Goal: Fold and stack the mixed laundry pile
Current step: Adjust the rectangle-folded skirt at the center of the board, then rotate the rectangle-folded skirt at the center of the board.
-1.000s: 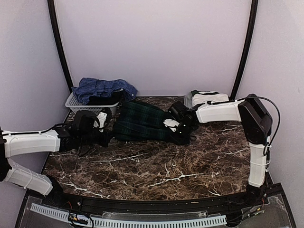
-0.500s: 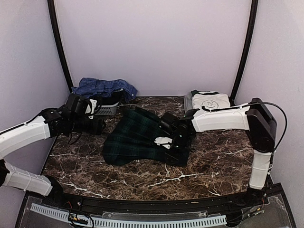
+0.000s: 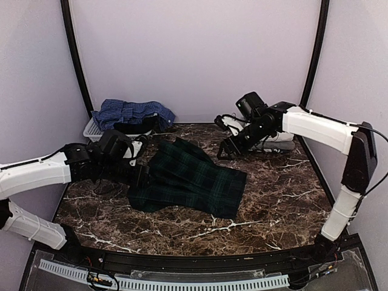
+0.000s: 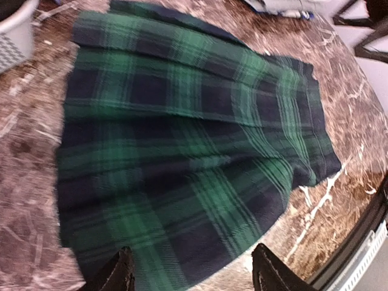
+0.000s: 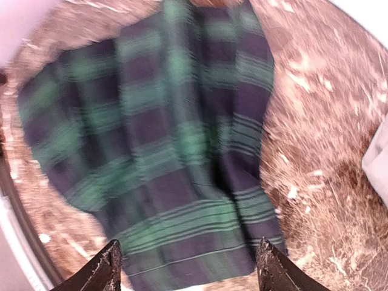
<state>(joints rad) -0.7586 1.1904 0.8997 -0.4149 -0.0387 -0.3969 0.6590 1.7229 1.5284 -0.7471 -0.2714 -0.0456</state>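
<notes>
A crumpled blue checked shirt (image 3: 134,113), at ten o'clock, is seen overhead only. The left gripper (image 4: 193,253) and right gripper (image 5: 189,244) are spread wide, nothing held.

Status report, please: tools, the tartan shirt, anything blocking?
Left tool open, empty, by the tartan shirt. Right tool open, empty, high beside the white tee. Shirt lies loose on the table, nothing on it.

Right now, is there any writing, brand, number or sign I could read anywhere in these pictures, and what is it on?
No text can be read in any view.
white tee: mostly hidden at the back right; any print on it is too small to read.
dark green tartan shirt: woven pattern only, no label showing.
blue checked shirt and basket: no words visible.
</notes>
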